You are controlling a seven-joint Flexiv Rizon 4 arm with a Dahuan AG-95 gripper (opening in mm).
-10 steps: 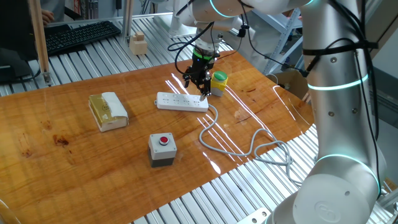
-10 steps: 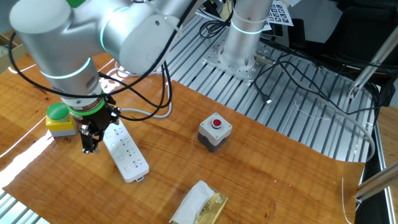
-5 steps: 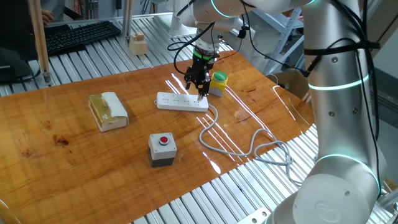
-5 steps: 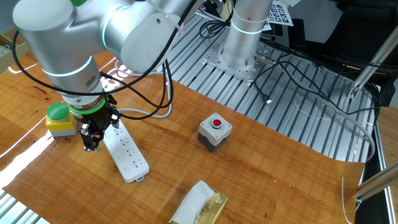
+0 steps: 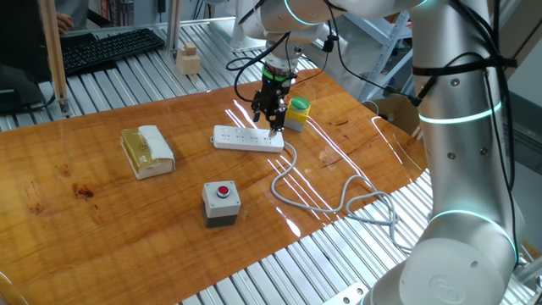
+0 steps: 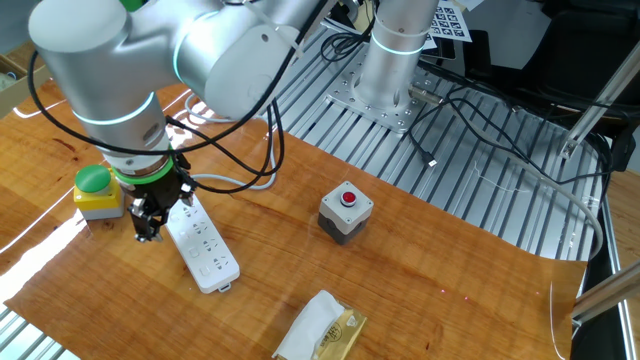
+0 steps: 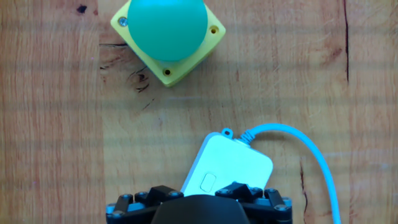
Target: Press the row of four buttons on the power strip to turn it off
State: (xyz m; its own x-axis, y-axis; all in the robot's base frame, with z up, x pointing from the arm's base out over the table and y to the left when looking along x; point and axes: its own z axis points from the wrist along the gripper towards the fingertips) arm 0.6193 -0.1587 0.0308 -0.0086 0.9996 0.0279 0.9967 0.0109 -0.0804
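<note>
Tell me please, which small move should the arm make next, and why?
Probably lower the claw straight down toward the power strip. The claw hangs just above the strip's cable end, beside the green knob, and does not seem to touch it. The hand view shows one switch near the claw, so a short descent may press it.

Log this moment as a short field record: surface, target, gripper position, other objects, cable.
surface: wooden tabletop
target: white power strip, lying flat
gripper position: gripper above the strip's cable end, beside the green knob
finger state: partly open, holding nothing
other objects: grey box with red button; tan-and-white block
cable: grey-white cable trailing in loops toward the table edge
</note>
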